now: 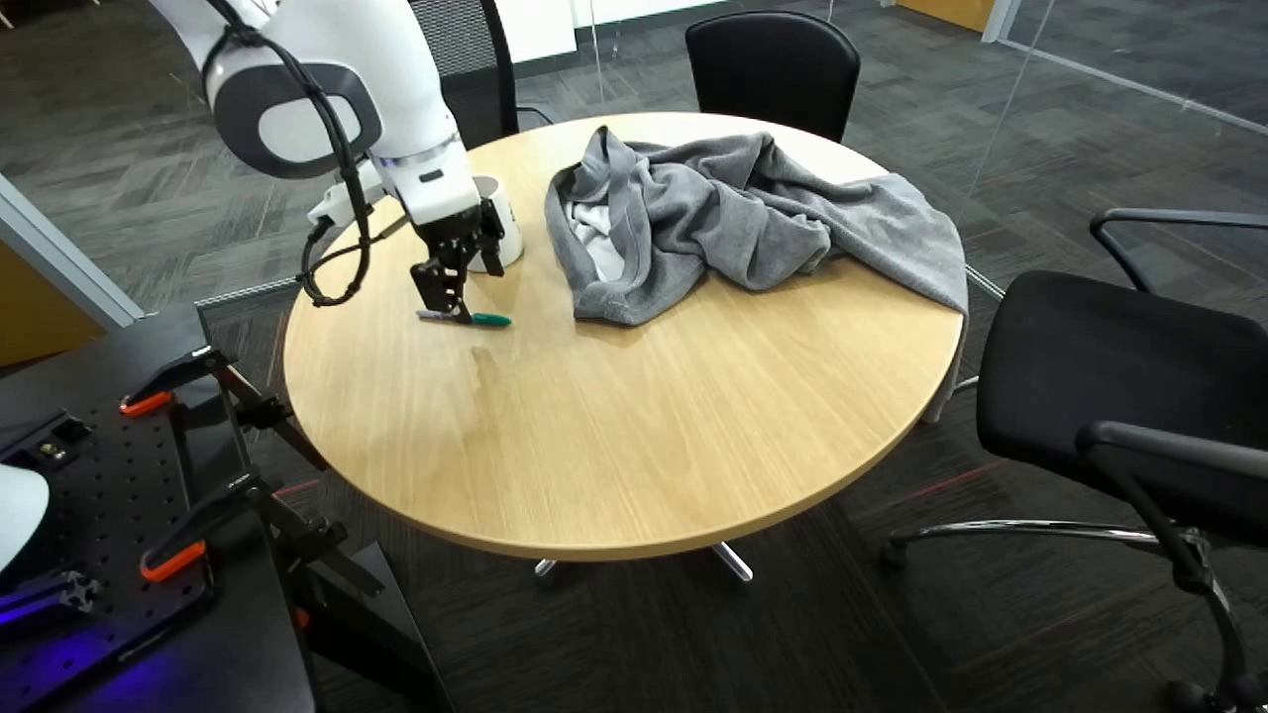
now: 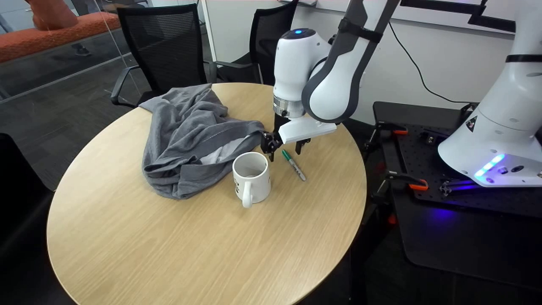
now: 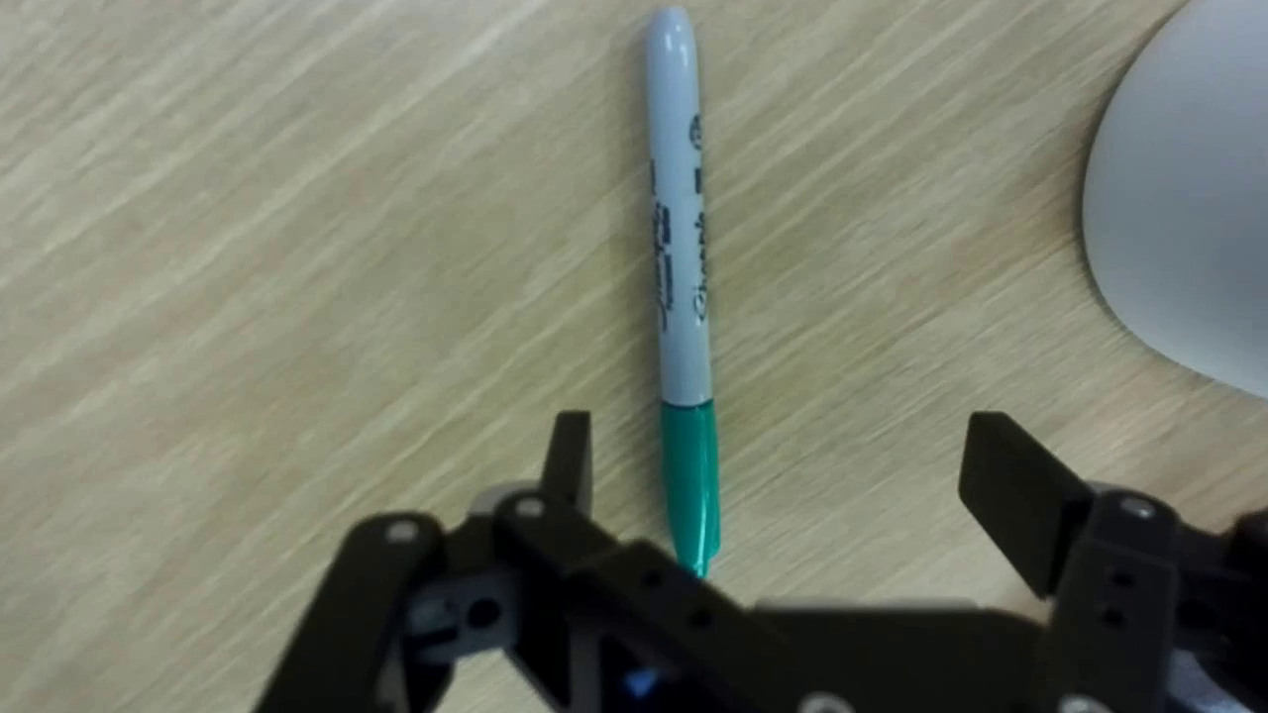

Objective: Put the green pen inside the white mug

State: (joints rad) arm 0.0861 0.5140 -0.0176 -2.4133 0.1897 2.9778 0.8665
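Pen (image 3: 686,297), green at the cap and pale grey along its lettered barrel, lies flat on the worktop (image 2: 190,237) under the tool (image 3: 783,460). In the wrist view the cap shows between the tool's two fingers (image 3: 1020,505), closer to the left-hand one in that picture, and the barrel runs out ahead of the tool. The fingers stand well apart, with wood grain visible to either side of the cap. Whether a fingertip touches the worktop I cannot tell.

The white mug (image 2: 259,186) stands upright just beside the tool; in an exterior view its handle (image 2: 247,195) points away from the tool. The pen lies outside the mug, near it.

A grey garment (image 1: 733,218) sprawls crumpled over the worktop, on the mug's side of the tool. In an exterior view its far end hangs over the edge, well apart from the tool, while white fabric (image 1: 599,243) shows in the opening nearer the tool.

Above the tool is the white arm (image 2: 292,72), with dark cables (image 1: 347,178) looping beside it. The robot's base (image 2: 495,140), lit by a blue strip, sits on a black stand (image 2: 457,250) well apart from the tool.
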